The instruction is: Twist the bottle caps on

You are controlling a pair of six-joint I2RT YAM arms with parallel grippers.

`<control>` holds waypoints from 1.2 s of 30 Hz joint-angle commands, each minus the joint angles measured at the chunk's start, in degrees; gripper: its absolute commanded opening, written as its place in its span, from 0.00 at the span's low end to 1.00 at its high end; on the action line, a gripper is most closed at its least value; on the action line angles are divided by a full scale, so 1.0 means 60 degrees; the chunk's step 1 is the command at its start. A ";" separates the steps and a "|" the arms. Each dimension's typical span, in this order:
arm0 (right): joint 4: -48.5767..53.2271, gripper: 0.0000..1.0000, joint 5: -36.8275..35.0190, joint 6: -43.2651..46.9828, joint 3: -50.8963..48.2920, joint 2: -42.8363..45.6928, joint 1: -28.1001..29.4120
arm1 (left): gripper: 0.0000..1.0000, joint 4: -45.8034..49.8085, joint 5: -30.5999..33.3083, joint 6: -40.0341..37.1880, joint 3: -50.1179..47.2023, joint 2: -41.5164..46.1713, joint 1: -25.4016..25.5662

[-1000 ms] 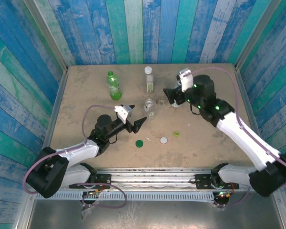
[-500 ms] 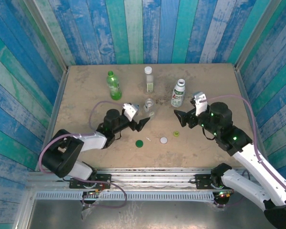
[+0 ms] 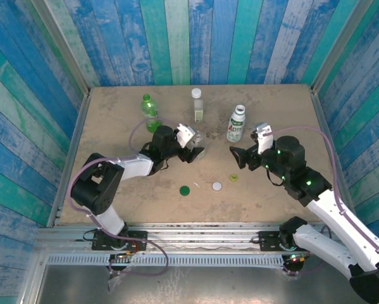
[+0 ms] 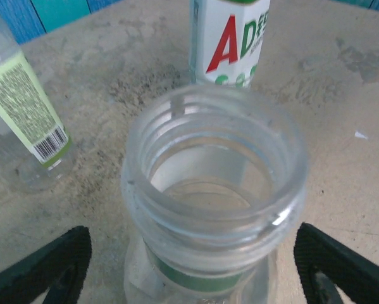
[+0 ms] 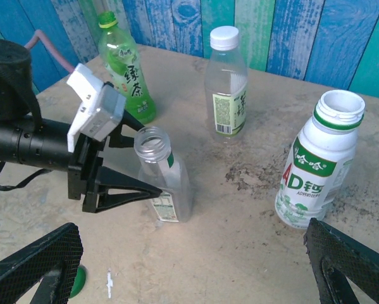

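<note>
Space opens along the near half of the bench point(image 3: 113, 196), where a dark green cap point(image 3: 185, 189), white cap point(image 3: 217, 186) and yellow-green cap point(image 3: 233, 178) lie apart. Mid-bench, the left end effector point(image 3: 194, 150) stands spread around the uncapped clear bottle point(image 4: 214, 190), its fingers point(image 4: 50, 266) off the neck in the wrist view. The right end effector point(image 3: 236, 158), also spread, hovers near the white bottle point(image 5: 316, 171), whose open mouth its own camera shows. The green bottle point(image 3: 150, 113) and capped clear bottle point(image 3: 197, 104) stand toward the far edge.
</note>
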State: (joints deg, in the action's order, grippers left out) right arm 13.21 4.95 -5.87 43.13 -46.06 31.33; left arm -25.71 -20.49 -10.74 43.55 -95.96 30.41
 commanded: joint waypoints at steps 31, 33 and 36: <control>0.0141 0.93 -0.0722 -0.0609 -0.1167 -0.0044 0.0044 | 0.50 0.1512 -0.1178 -0.1883 -0.0682 0.0833 0.1376; 0.0139 0.93 -0.0691 -0.0619 -0.1124 -0.0089 0.0051 | 0.51 0.1441 -0.1209 -0.1844 -0.0674 0.0792 0.1377; 0.0166 0.93 -0.0679 -0.0641 -0.1071 -0.0068 0.0044 | 0.66 0.0680 -0.1411 -0.1507 -0.0919 0.0831 0.1376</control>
State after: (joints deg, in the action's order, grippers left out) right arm 14.13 1.76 -9.06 36.29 -47.07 31.33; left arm -20.45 -27.88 -21.21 40.05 -93.34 38.70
